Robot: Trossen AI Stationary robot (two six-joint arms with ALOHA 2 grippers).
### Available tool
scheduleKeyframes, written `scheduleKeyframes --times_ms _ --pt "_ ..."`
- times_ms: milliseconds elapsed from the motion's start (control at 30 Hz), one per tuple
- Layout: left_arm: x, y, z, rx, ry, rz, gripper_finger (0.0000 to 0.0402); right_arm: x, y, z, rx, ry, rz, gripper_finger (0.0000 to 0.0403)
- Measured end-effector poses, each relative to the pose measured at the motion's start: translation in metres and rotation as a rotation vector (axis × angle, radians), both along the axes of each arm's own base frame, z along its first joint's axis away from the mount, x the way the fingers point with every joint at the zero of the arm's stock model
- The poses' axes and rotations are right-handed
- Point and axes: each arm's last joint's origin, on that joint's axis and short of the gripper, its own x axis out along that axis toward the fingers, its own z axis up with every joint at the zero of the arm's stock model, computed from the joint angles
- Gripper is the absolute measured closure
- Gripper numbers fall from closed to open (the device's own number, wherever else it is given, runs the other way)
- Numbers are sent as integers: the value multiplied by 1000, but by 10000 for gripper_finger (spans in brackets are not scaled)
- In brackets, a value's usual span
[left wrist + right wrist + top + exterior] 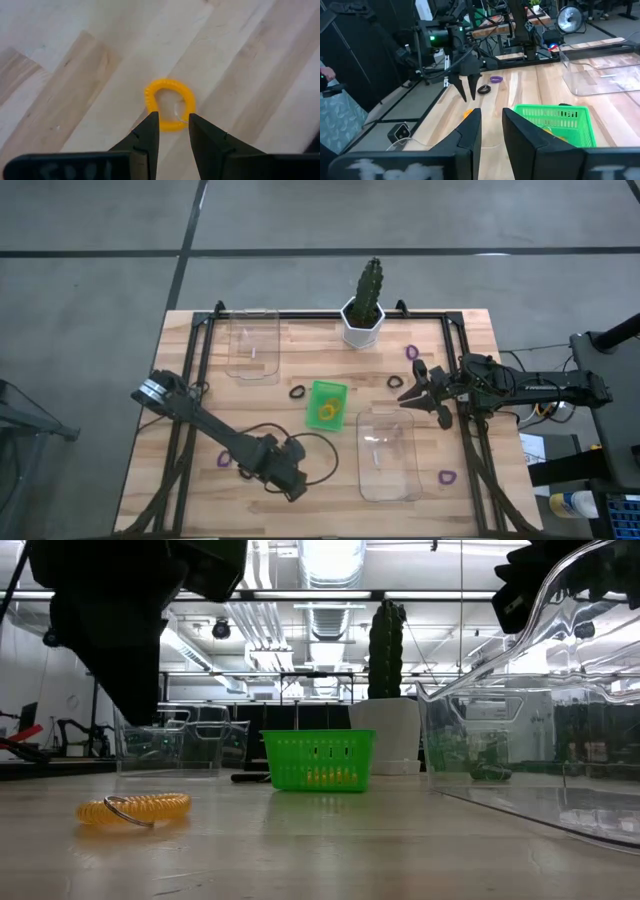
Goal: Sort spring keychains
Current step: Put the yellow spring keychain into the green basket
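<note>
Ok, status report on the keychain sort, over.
Left claw open above orange keychain. Right claw open, empty, near right edge. Nothing in the way.

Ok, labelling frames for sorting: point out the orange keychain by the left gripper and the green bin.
orange keychain (170, 111), left wrist view, on its coiled loop.
green bin (316, 761), low view, on its front mesh wall.

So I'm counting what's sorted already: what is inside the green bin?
The green bin holds orange spring keychains, seen from above and through its mesh in the low view. They overlap, so an exact count isn't possible, and anything beneath them is covered.
</note>
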Motion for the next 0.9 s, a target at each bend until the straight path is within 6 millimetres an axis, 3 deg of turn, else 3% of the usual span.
scheduleKeyframes --times_ms 233,600,900 --pt "-4 2 -11 -6 9 51 303 0 0 0 0 0 0 321" --pt "-1 1 -12 -31 -20 59 303 0 0 0 0 1 0 335" --pt "0 0 -12 -39 -31 60 303 0 0 0 0 1 -1 324"
